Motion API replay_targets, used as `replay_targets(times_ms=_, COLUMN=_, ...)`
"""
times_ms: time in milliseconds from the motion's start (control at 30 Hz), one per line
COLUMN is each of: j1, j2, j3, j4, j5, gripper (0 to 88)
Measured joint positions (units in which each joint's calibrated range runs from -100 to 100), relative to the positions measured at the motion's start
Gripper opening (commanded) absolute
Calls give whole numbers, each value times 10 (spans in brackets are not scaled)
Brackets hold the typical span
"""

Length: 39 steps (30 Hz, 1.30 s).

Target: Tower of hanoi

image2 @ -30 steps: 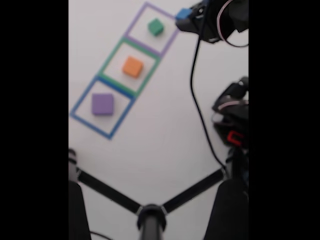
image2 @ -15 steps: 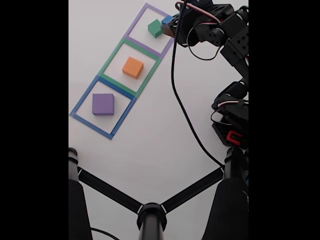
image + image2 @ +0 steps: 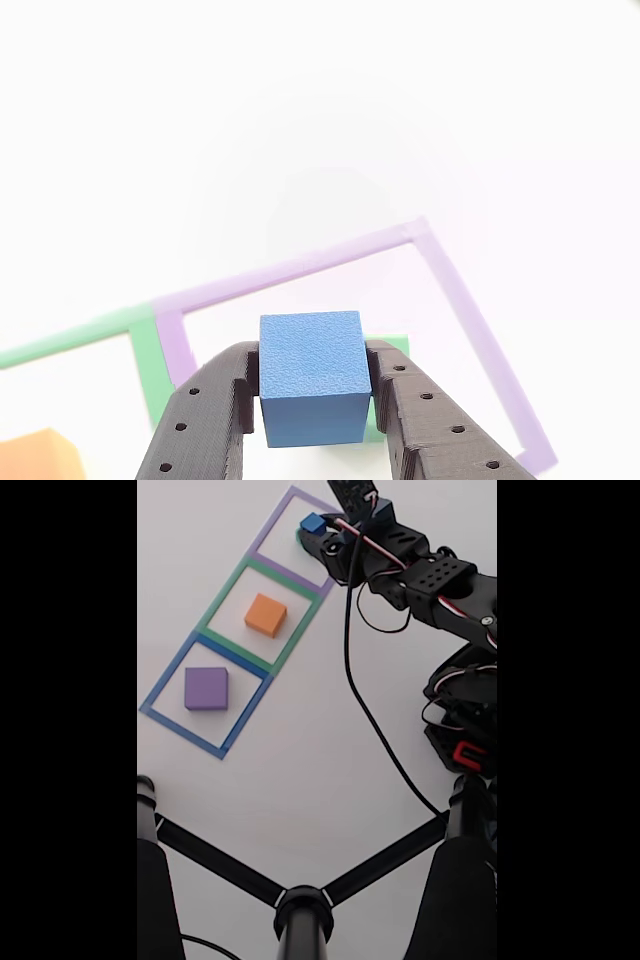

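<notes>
The blue cube (image 3: 311,378) is covering nearly all of the green cube (image 3: 396,346) in the other view, leaving 1 thin sliver peeking out. The orange block (image 3: 38,455) is running off the bottom-left corner there. In the fixed view, the gripper (image 3: 318,535) is hiding the green cube almost entirely.

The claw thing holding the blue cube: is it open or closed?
Closed on the blue cube: the gripper has both black fingers pressed against the cube's sides.
</notes>
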Motion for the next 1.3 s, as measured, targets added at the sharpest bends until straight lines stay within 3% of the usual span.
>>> replay_targets(times_ms=533, j1=16, j2=217, j3=-13, j4=-227, j5=0, gripper=22)
replay_targets(times_ms=1300, j1=32, j2=291, j3=-44, j4=-275, j5=0, gripper=33)
